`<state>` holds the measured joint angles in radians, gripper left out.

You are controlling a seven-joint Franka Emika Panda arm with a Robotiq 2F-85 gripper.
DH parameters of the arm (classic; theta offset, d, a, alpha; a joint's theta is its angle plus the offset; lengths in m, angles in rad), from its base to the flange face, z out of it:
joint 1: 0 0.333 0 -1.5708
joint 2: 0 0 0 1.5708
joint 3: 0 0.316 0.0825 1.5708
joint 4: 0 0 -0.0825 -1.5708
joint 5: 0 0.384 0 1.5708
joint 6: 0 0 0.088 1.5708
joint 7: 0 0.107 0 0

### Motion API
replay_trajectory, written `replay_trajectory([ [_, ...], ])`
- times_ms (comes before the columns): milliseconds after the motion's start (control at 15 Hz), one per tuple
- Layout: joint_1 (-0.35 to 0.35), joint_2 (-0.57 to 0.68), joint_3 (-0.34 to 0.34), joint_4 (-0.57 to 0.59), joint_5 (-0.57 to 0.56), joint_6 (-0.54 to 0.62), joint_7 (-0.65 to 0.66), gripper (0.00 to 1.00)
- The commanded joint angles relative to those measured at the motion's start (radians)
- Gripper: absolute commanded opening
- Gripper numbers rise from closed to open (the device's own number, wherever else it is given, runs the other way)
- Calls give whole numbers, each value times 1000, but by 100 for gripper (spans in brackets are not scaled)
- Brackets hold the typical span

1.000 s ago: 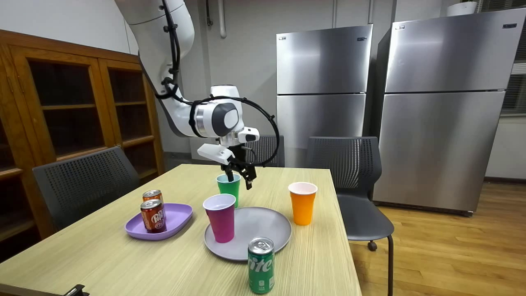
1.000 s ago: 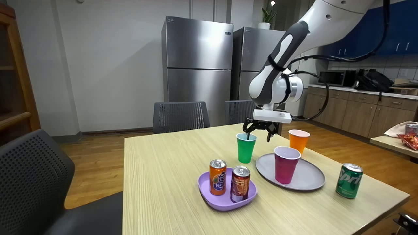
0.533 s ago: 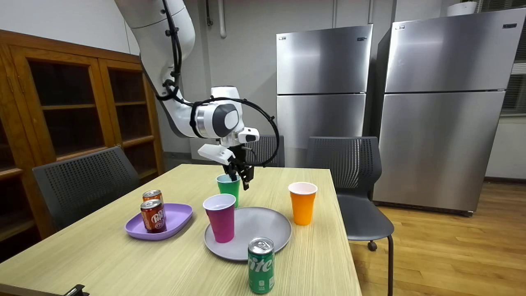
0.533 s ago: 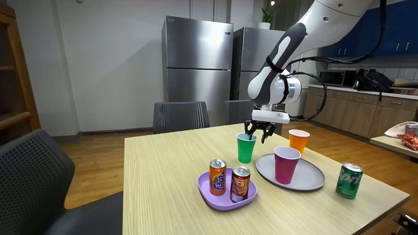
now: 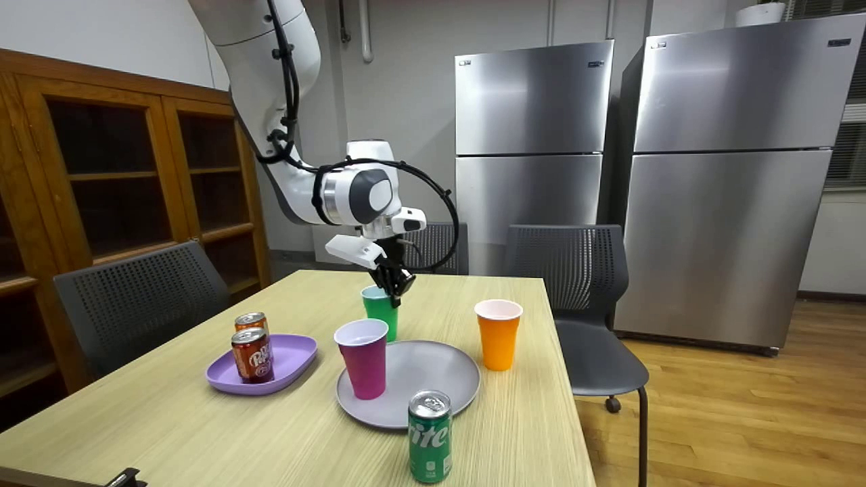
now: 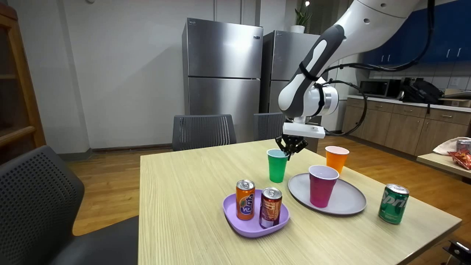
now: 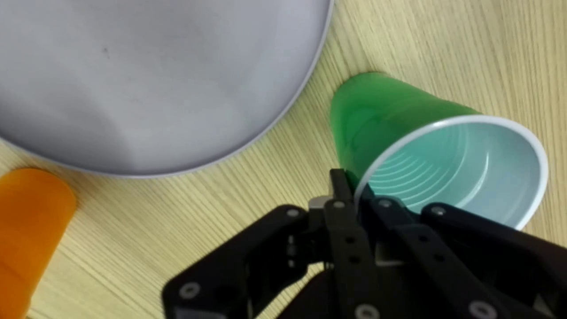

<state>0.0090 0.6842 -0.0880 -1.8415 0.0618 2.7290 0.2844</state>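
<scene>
My gripper [image 7: 354,190] is shut on the rim of the green cup [image 7: 381,110], with one finger inside the cup and the other against its outer wall. In the wrist view the cup's pale interior faces the camera. Both exterior views show this green cup [image 6: 276,167] roughly upright at the table's far part, with the gripper [image 5: 396,301] at its rim. Its base touches the table. Close by lies a grey plate [image 6: 347,200] bearing a magenta cup [image 6: 321,189]. An orange cup [image 5: 498,341] stands beyond the plate.
On a purple tray [image 6: 254,231] stand a Fanta can [image 6: 245,200] and a Dr Pepper can [image 5: 252,358]. A Sprite can [image 5: 429,439] is near the plate on the table. Dark chairs [image 5: 567,270] surround the table; refrigerators [image 6: 224,66] stand behind.
The jaws were apart, one finger inside the green cup and one outside; they have come together on its rim. The cup has shifted slightly. The arm has barely moved.
</scene>
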Motion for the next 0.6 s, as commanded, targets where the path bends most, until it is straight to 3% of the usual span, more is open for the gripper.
replay_trajectory([
  [0, -17, -26, 28, 1, 36, -27, -29, 1],
  [533, -55, -128, 43, -66, 90, 1, -52, 1],
])
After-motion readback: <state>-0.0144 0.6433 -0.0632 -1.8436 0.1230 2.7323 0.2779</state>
